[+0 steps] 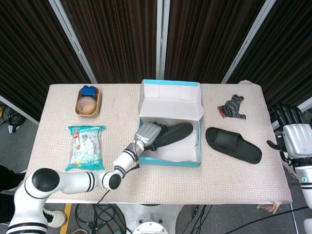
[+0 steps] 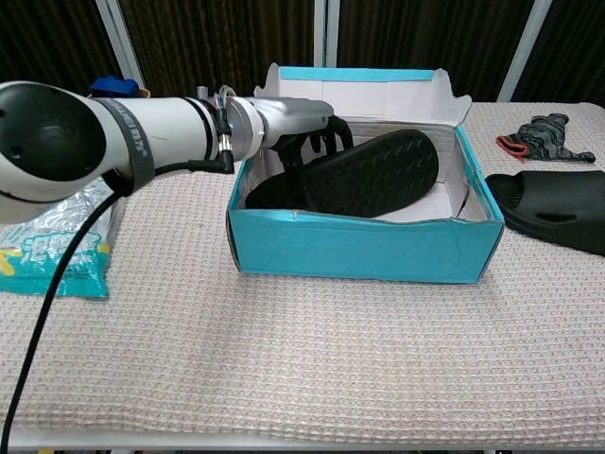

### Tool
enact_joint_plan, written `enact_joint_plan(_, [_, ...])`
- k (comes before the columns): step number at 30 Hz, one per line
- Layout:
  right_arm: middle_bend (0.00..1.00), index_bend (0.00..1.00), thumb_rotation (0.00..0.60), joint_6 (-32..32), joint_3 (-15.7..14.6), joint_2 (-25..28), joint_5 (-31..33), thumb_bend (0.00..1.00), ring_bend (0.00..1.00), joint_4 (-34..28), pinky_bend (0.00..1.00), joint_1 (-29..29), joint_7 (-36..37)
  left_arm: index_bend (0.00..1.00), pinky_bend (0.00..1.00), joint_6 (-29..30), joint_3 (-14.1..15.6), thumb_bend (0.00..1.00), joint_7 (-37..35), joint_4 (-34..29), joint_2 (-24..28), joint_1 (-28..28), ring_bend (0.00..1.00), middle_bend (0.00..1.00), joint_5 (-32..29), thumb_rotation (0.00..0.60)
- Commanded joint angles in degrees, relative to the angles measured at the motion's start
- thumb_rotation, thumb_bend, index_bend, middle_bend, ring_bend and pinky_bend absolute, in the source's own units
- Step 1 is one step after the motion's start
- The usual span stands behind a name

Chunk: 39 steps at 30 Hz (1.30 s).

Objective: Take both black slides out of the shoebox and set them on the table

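Observation:
One black slide (image 1: 171,135) (image 2: 378,175) leans on its edge inside the open teal shoebox (image 1: 168,160) (image 2: 364,248). My left hand (image 1: 148,133) (image 2: 304,142) reaches into the box from the left. Its fingers hook over the slide's upper edge near the heel end and the thumb lies against the sole side. The slide's lower edge still rests on the box floor. The other black slide (image 1: 233,145) (image 2: 556,212) lies flat on the table right of the box. My right hand (image 1: 294,137) hangs beyond the table's right edge, fingers apart and holding nothing.
A snack packet (image 1: 87,146) (image 2: 49,241) lies at the left. Behind it stands a tan bowl (image 1: 88,103) with a tape roll and a blue block. A grey cloth (image 1: 233,106) (image 2: 544,135) sits at the back right. The box lid (image 1: 170,99) stands upright.

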Motion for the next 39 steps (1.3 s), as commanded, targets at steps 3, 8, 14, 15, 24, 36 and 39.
enact_joint_plan(3, [0.0,0.0,0.6,0.1,0.1,-0.2,-0.1,0.0,0.0,0.1,0.0,-0.1,0.2,0.26,0.46,-0.8,0.6,0.09,0.5,3.3,-3.0,-0.5,0.25,0.27,-1.2,0.6])
enact_joint_plan(8, [0.0,0.0,0.6,0.2,0.2,-0.3,0.0,0.0,0.0,0.5,0.0,-0.4,0.5,0.49,0.77,1.2,0.1,0.31,-3.8,6.4,-5.6,1.5,0.57,0.57,5.0,0.6])
enact_joint_plan(14, [0.0,0.0,0.6,0.3,0.5,-0.5,0.3,0.0,0.0,1.0,0.0,-0.5,1.1,0.57,0.9,0.6,-0.6,0.4,-9.5,4.1,-3.4,4.5,0.7,0.71,10.6,0.6])
enact_joint_plan(15, [0.0,0.0,0.6,0.3,0.6,-0.5,0.3,0.0,0.0,1.2,0.0,-0.6,1.2,0.58,0.9,0.8,-0.8,0.4,-10.5,3.1,-2.5,5.1,0.7,0.71,11.6,0.6])
enact_joint_plan(24, [0.0,0.0,0.6,0.7,0.9,-0.7,-0.1,0.0,0.0,1.3,0.0,-0.6,1.8,0.58,0.91,6.3,-2.3,0.4,-13.0,-7.8,6.8,9.1,0.71,0.71,19.2,0.6])
enact_joint_plan(36, [0.0,0.0,0.6,1.6,1.2,-0.5,-1.0,0.0,0.0,1.3,0.0,-0.8,2.4,0.61,0.91,22.5,-2.3,0.4,-25.7,-20.3,20.9,23.3,0.71,0.71,31.5,0.6])
enact_joint_plan(39, [0.0,0.0,0.6,1.7,1.1,-0.5,-1.3,0.0,0.0,1.2,0.0,-0.8,2.3,0.61,0.91,26.9,0.0,0.4,-28.2,-18.9,22.3,28.0,0.71,0.7,33.9,0.6])
